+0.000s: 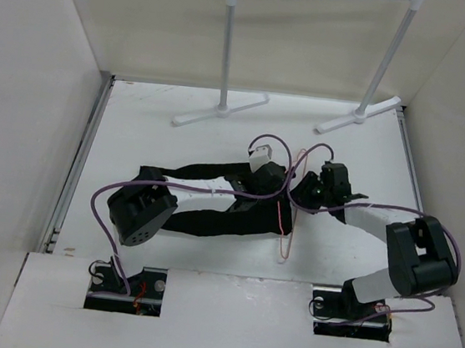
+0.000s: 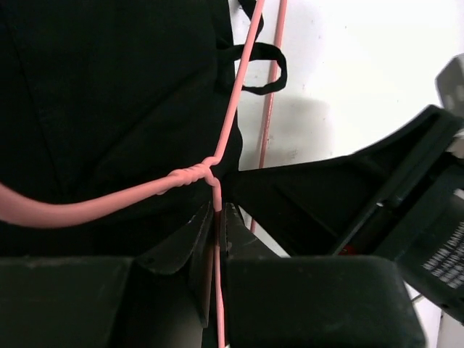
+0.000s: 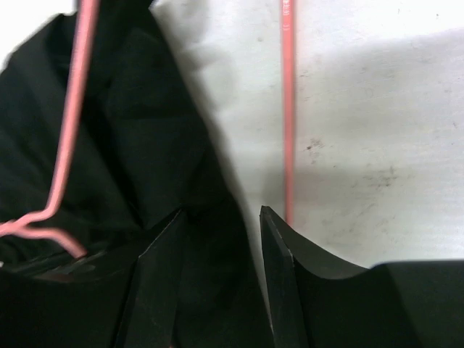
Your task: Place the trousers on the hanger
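Pink hanger [image 2: 217, 165] between tight left fingers [image 2: 177, 254], over black trousers [image 2: 109, 94].

The trousers [image 1: 227, 221] are soft black cloth, matt and creased, with no sheen. The hanger [image 2: 190, 174] is thin pink-orange wire with a smooth, faintly glossy coat, and it is twisted tight at the neck. The table [image 1: 344, 153] is white and matt, and the right wrist view shows small grey scuffs on it. The right gripper [image 3: 221, 214] has fingers [image 3: 290, 254] of matt black plastic with a dusty look. At the top of the overhead frame, the clothes rack [image 1: 227, 56] has a shiny grey metal rail and smooth white posts. The purple cables [image 1: 100, 197] look smooth and rubbery.
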{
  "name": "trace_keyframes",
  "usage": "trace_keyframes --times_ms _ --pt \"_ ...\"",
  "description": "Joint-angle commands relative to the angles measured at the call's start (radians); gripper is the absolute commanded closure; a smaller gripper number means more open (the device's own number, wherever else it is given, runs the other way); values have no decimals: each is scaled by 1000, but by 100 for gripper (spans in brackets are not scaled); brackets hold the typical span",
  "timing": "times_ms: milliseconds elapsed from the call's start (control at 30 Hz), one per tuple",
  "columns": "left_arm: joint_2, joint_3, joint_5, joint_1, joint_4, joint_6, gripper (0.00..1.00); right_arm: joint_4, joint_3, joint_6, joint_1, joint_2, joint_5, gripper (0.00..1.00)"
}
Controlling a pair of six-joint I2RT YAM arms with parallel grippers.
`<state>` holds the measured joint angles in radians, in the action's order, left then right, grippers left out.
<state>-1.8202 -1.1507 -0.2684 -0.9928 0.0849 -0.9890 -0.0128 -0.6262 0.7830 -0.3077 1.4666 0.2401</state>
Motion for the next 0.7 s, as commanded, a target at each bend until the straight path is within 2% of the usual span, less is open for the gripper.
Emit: trace_keyframes --times_ms 0,100,267,300,667 --pt "45 3 -3 -5 38 1 100 -68 -1 10 -29 29 -42 48" --pt "45 3 -3 -4 38 1 100 -88 11 28 -54 58 -30 51" --pt "55 8 -9 1 26 6 100 -141 23 68 -55 52 53 84" --pt "62 14 -12 6 21 7 100 -141 23 79 -46 32 57 88" --pt "252 186 -75 118 -57 53 100 13 3 93 75 -242 76 93"
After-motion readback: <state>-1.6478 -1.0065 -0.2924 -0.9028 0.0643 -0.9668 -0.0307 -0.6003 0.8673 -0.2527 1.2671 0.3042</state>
